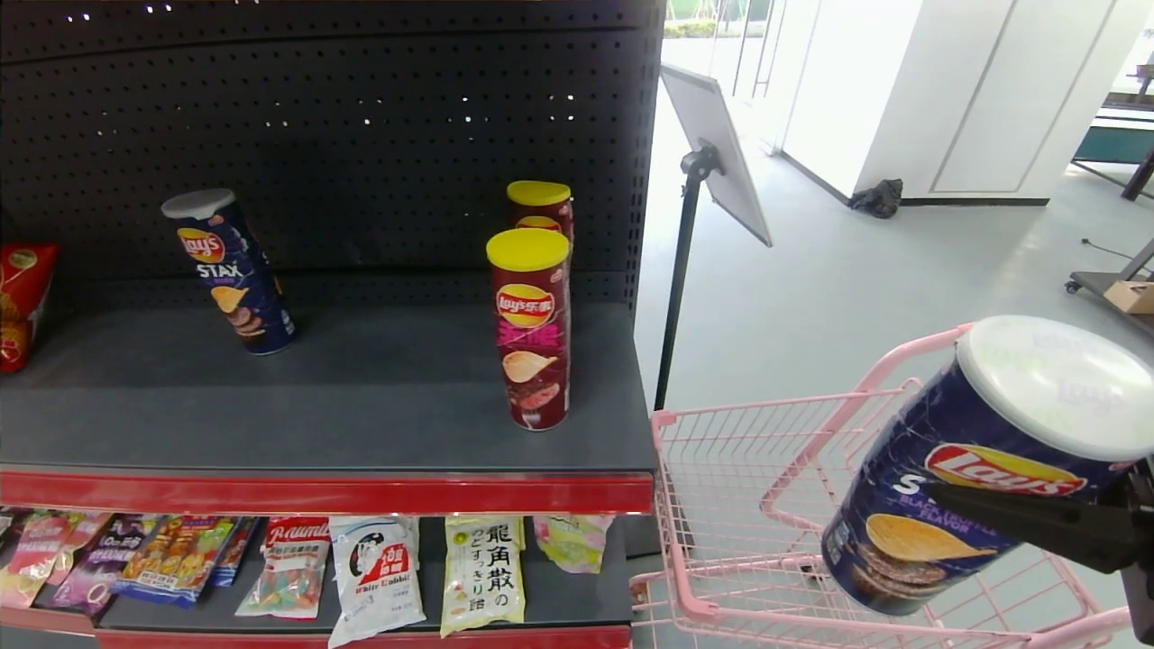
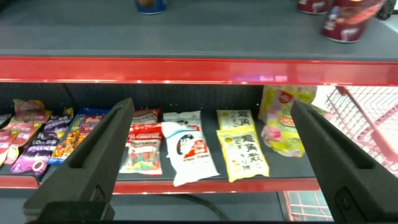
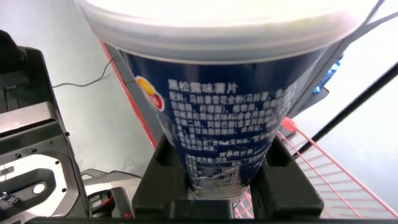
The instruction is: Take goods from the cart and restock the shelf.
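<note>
The blue chip can (image 1: 983, 469), probably light, stiff-walled but crushable and slick, hangs tilted over the pink cart (image 1: 766, 406), well apart from the shelf's (image 1: 361, 415) right edge. The right tool (image 3: 224, 177) clamps its body below the lid, a sound hold. The left tool (image 2: 211, 109) gapes wide, empty.

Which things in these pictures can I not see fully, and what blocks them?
- Head view: the rear red can is mostly hidden behind the front red can.
- Head view: the red bag is cut off by the picture's edge.
- Head view: the blue can covers part of the cart, so what lies there is unknown.
</note>
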`<state>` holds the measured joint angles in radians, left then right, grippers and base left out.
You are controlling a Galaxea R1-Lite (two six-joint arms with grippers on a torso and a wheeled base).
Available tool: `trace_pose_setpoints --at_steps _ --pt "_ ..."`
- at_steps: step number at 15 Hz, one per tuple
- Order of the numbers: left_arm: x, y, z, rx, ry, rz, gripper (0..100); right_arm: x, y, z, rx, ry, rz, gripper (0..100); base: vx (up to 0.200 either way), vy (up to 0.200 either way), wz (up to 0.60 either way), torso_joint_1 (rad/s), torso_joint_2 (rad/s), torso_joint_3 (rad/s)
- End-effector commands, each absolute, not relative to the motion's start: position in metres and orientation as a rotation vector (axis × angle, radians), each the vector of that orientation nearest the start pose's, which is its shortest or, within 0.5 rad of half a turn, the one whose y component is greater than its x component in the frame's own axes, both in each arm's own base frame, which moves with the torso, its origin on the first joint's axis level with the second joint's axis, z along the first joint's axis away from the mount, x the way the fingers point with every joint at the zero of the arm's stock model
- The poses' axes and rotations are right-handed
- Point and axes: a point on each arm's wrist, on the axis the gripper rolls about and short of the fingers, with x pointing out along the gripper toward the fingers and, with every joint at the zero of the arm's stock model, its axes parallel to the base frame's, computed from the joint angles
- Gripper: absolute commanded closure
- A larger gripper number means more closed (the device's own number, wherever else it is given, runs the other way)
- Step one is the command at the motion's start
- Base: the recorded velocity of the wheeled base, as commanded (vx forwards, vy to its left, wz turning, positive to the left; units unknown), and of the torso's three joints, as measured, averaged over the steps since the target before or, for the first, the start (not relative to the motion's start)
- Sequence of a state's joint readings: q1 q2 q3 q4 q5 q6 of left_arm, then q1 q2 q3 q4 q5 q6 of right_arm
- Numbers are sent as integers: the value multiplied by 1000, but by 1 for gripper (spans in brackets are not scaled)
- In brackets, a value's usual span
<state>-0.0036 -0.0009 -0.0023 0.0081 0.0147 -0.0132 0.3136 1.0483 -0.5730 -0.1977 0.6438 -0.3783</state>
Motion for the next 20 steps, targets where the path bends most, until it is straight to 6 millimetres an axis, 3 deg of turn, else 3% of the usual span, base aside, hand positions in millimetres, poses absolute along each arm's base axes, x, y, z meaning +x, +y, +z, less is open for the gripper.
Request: trace_pose_setpoints --at_steps 1,20 --pt "-23 0 76 -14 5 11 0 124 55 220 -299 102 993 100 0 200 0 2 2 -2" --pt "-23 0 76 -14 5 11 0 122 55 219 -301 102 998 100 0 200 0 2 3 3"
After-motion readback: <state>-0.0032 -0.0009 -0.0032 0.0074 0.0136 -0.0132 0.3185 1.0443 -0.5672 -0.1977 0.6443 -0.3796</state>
